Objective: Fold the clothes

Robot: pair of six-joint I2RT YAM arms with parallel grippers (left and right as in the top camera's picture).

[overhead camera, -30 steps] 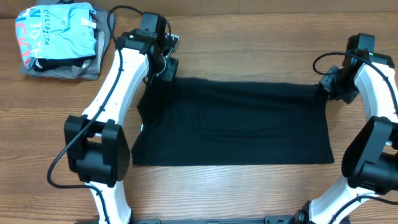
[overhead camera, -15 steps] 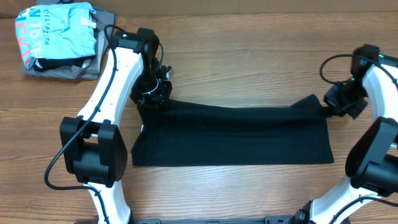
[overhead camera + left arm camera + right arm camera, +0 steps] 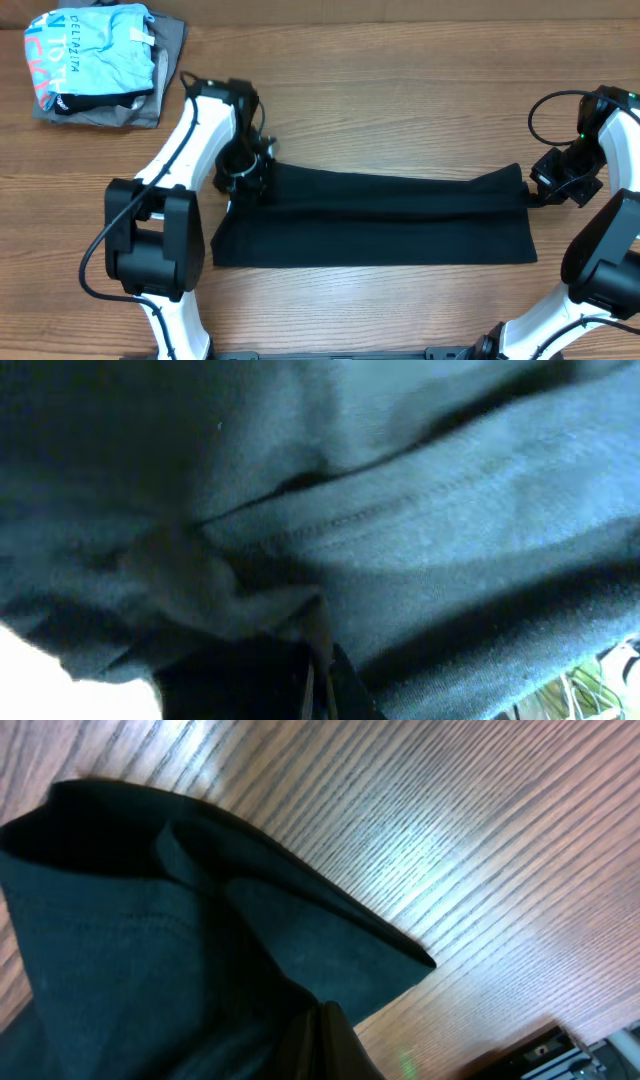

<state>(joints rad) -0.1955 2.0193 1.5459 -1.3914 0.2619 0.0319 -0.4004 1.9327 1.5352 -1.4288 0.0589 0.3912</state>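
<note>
Black shirt (image 3: 380, 225) ran long across the worktop (image 3: 400, 100); left pincer (image 3: 245, 175) and right pincer (image 3: 535, 190) pinched its far-edge corners, one each.

We cannot see the tips of the left tool (image 3: 243, 170) or right tool (image 3: 540, 186), buried in the black T-shirt (image 3: 380, 215); left wrist view is blurred, seemingly all cloth.

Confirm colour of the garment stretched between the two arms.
Plain black, no print: the soft fabric T-shirt shows best in the overhead view.

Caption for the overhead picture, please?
The left claw and right claw grip the black T-shirt at its far corners.
</note>
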